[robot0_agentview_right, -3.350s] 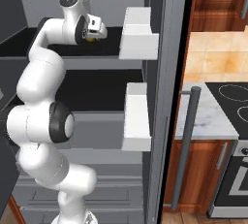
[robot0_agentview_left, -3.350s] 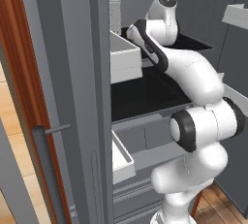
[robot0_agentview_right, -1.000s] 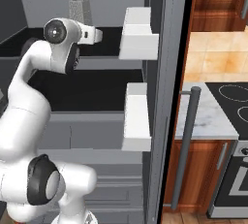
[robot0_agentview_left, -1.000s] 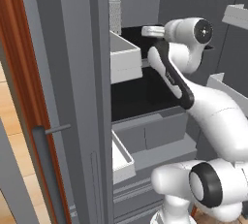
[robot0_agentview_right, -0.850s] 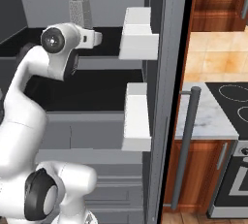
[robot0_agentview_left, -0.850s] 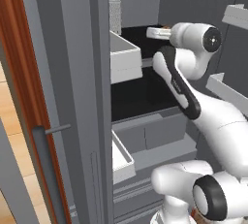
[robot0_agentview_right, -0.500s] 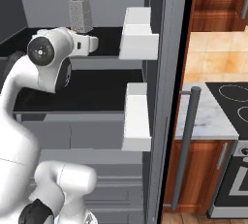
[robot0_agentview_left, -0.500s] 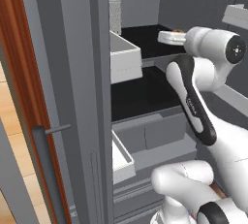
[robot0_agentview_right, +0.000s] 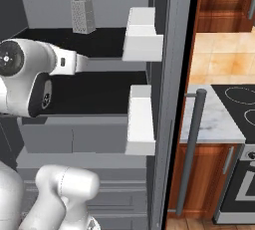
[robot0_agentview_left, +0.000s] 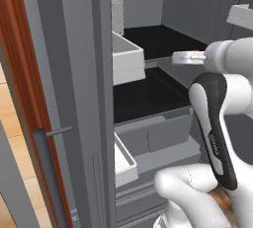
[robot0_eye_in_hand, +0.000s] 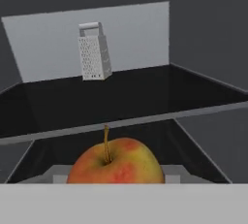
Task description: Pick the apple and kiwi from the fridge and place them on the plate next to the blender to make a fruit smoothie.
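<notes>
While the apple (robot0_eye_in_hand: pixel 115 163) sits low in the hand view, right at the gripper and stem upward, its orange-yellow skin blotched with red, the finger tips themselves are hidden behind it; the fingers are spread wide and pinch the fruit between them. It hangs in front of the open fridge (robot0_agentview_right: pixel 164 74), level with the edge of a black shelf (robot0_eye_in_hand: pixel 121 97). On that upper shelf, toward the back wall, a metal box grater (robot0_eye_in_hand: pixel 93 51) stands upright and alone, well apart from the apple. In the left base view the gripper (robot0_agentview_left: pixel 188 57) reaches out from the white wrist over the shelves, just past a white door bin (robot0_agentview_left: pixel 127 63); a second bin (robot0_agentview_left: pixel 124 162) sits lower on the same side, and what either holds cannot be told. From the right base view two more white bins (robot0_agentview_right: pixel 142 35) hang on the other side, beside the fridge's long grey bar handle (robot0_agentview_right: pixel 191 147). Beyond it lie a marble counter (robot0_agentview_right: pixel 214 122) and a black stovetop (robot0_agentview_right: pixel 239 104).
</notes>
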